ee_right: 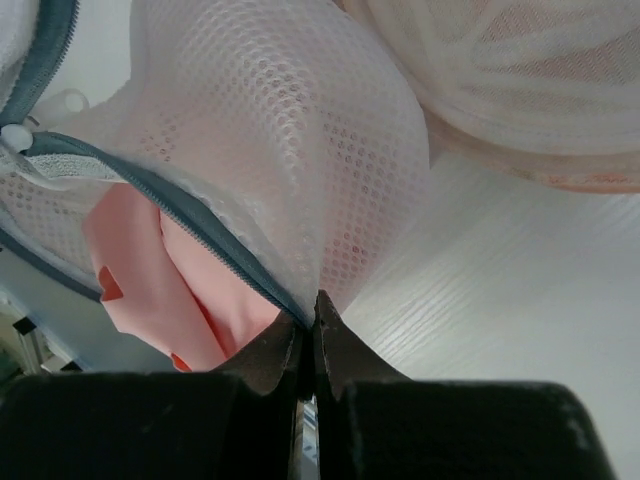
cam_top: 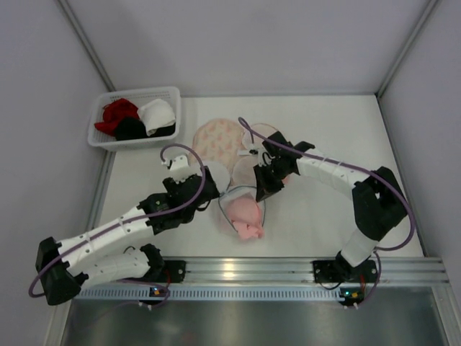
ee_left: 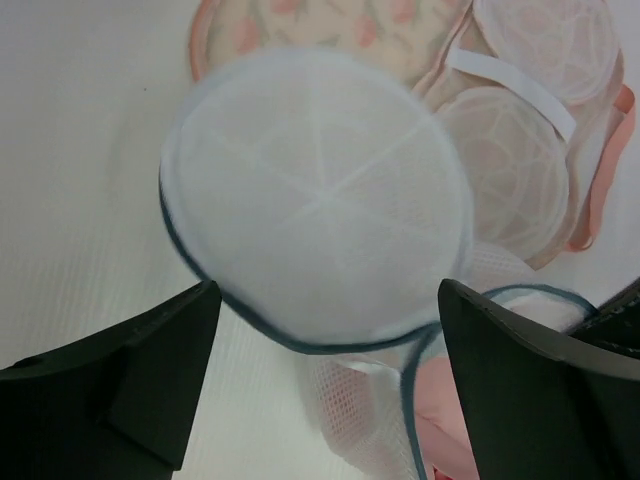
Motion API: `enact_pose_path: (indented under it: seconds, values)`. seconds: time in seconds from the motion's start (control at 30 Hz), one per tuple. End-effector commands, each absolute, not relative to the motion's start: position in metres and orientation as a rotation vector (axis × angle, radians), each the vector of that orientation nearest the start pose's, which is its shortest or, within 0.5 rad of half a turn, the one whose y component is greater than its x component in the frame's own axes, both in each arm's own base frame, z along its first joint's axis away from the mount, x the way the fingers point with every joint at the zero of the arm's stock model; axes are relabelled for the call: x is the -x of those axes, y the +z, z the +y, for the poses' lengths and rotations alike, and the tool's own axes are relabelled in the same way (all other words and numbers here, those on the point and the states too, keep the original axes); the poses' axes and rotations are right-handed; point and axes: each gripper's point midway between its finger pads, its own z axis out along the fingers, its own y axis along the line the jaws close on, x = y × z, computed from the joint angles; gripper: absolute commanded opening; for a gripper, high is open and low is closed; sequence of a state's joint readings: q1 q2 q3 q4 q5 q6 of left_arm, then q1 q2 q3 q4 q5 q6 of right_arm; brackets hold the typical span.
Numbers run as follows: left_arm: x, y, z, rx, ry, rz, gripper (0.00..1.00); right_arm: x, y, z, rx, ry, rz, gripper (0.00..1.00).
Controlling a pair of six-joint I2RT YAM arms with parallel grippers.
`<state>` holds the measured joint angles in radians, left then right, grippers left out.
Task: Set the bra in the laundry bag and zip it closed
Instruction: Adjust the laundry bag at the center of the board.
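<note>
Right gripper (ee_right: 315,300) is clamped tight on the laundry bag (ee_right: 300,130), pinching white mesh right beside the grey-blue zip (ee_right: 170,200). It holds that wall up off the table (cam_top: 324,223). Left gripper (ee_left: 322,300) is released, jaws wide apart with nothing between them, hovering over the bag's round mesh lid (ee_left: 320,200), which lies flipped open.

The bra (ee_right: 150,270) is partly inside: pink padding shows through the open mouth below the zip line. From the top view it sits bunched, partly spilling out over the front of the zip rim, near the front edge between the two arms. Can't tell whether a strap hangs out.

A second, peach floral bag (cam_top: 216,137) lies just beyond, open and touching the white one. The bra is not in it.

Step, as I judge it: insertion not finished, closing not begun. Once the bra is all in, the left gripper has to fold the lid back over the bra. Then it has to find the slider, which I can't pick out for certain, and run it round while the right gripper keeps tension.
</note>
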<state>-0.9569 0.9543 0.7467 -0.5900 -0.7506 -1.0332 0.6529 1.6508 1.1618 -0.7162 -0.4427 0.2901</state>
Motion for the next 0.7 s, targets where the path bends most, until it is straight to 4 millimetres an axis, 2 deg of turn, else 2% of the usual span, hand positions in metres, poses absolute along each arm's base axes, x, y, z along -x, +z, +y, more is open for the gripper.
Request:
enact_pose_path:
  seconds: [0.0, 0.03, 0.13, 0.27, 0.4, 0.43, 0.5, 0.57, 0.67]
  values:
    - [-0.24, 0.202, -0.179, 0.192, -0.287, 2.049, 0.99, -0.236, 0.102, 0.288, 0.667, 0.9, 2.743, 0.0]
    - [-0.237, 0.205, -0.182, 0.115, -0.292, 2.058, 0.99, -0.239, 0.105, 0.291, 0.669, 0.908, 2.739, 0.0]
    - [-0.227, 0.224, -0.196, 0.055, -0.421, 2.058, 0.99, -0.245, 0.107, 0.295, 0.635, 0.898, 2.75, 0.0]
    - [-0.212, 0.226, -0.214, 0.006, -0.542, 2.093, 0.99, -0.251, 0.116, 0.3, 0.587, 0.94, 2.735, 0.0]
    - [-0.207, 0.195, -0.235, -0.087, -0.497, 2.194, 0.99, -0.256, 0.124, 0.302, 0.569, 0.954, 2.721, 0.0]
    - [-0.207, 0.179, -0.242, -0.101, -0.459, 2.238, 0.98, -0.257, 0.124, 0.301, 0.567, 0.948, 2.72, 0.0]
    - [-0.206, 0.167, -0.246, -0.078, -0.431, 2.276, 0.97, -0.258, 0.122, 0.299, 0.56, 0.931, 2.727, 0.0]
    - [-0.207, 0.151, -0.243, 0.006, -0.386, 2.297, 0.9, -0.258, 0.121, 0.299, 0.555, 0.935, 2.723, 0.0]
    - [-0.207, 0.145, -0.234, 0.136, -0.379, 2.278, 0.86, -0.257, 0.119, 0.299, 0.543, 0.944, 2.727, 0.0]
